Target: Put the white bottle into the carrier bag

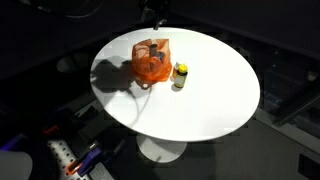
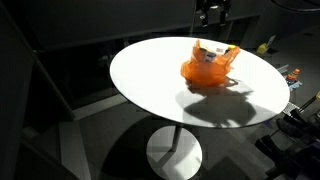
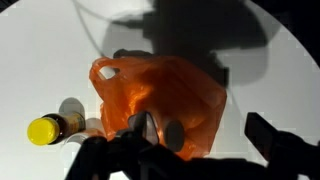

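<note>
My gripper (image 2: 212, 14) hangs above the orange carrier bag (image 2: 207, 66), clear of it and touching nothing. It is dark against a dark background in both exterior views. In the wrist view only blurred black shapes cross the bottom edge, so I cannot tell how far apart my jaws stand. I see nothing held between them.

The bag sits crumpled on the round white table (image 1: 220, 110), its handles loose and its mouth facing roughly upward. My arm throws a long shadow across the tabletop.

The bottle (image 1: 180, 75) is outside the bag, standing on the table just beside it. It appears upright in an exterior view. Its cap (image 3: 43, 130) is bright yellow. The body below looks pale from outside and darker from my wrist, so I cannot settle its colour. From my wrist camera the bottle lies off to one side of the bag (image 3: 160, 95), near its lower corner, with a narrow strip of bare table between them. I cannot tell whether they touch.
</note>
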